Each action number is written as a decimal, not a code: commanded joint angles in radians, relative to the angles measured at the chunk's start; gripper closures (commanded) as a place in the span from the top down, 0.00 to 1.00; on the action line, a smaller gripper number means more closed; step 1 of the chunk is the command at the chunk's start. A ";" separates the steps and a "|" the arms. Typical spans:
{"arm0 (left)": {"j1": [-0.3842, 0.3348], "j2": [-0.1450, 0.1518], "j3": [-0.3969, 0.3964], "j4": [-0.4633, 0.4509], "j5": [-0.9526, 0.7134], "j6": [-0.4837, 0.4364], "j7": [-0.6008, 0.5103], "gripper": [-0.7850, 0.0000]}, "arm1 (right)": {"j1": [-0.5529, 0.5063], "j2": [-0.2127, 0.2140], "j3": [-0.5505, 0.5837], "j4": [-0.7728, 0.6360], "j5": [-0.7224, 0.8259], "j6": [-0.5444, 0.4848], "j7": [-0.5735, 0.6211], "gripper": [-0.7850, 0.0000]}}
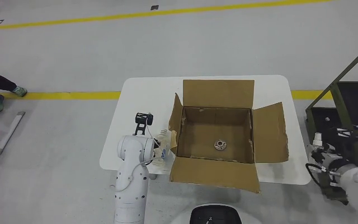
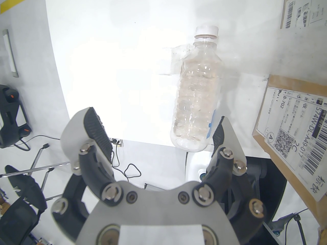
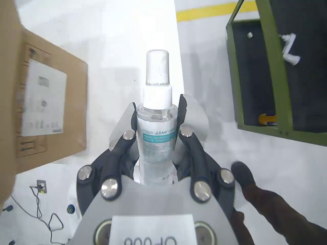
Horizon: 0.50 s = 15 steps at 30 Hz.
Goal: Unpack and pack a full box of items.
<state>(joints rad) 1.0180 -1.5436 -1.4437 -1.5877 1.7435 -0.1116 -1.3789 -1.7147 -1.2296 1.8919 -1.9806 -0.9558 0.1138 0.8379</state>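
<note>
Box (image 1: 218, 92): brown cardboard. Table (image 1: 140, 112): white. Water bottle (image 2: 196, 90): clear, white cap. Spray bottle (image 3: 157, 128): clear, teal label band.

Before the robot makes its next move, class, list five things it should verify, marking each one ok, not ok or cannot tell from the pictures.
1. Left gripper is open: ok.
2. Water bottle is capped and lying on the table: ok.
3. Water bottle is clear of the left gripper's fingers: cannot tell, since one finger sits right beside its base.
4. Right gripper is shut on the spray bottle: ok, with the bottle upright between its fingers.
5. Box is emptied: not ok. The flaps are open, but a small round part lies on its floor.
</note>
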 commanded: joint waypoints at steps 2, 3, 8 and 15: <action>0.000 0.000 0.000 0.000 0.000 0.000 0.000 1.00 | 0.072 0.002 -0.083 0.105 -0.040 -0.023 0.019 0.00; 0.000 0.000 0.000 0.000 0.000 0.000 0.000 1.00 | 0.096 0.003 -0.106 0.134 -0.075 -0.019 0.013 0.00; 0.000 0.000 0.000 0.000 0.000 0.000 0.000 1.00 | 0.187 0.002 -0.215 0.232 -0.124 -0.047 0.038 0.00; 0.000 0.000 0.000 0.000 0.000 0.000 0.000 1.00 | 0.231 0.002 -0.275 0.282 -0.161 -0.045 0.070 0.37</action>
<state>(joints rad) 1.0180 -1.5436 -1.4437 -1.5877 1.7435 -0.1116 -1.3789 -1.4853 -1.2279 1.6189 -1.7036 -1.1152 0.0671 0.9092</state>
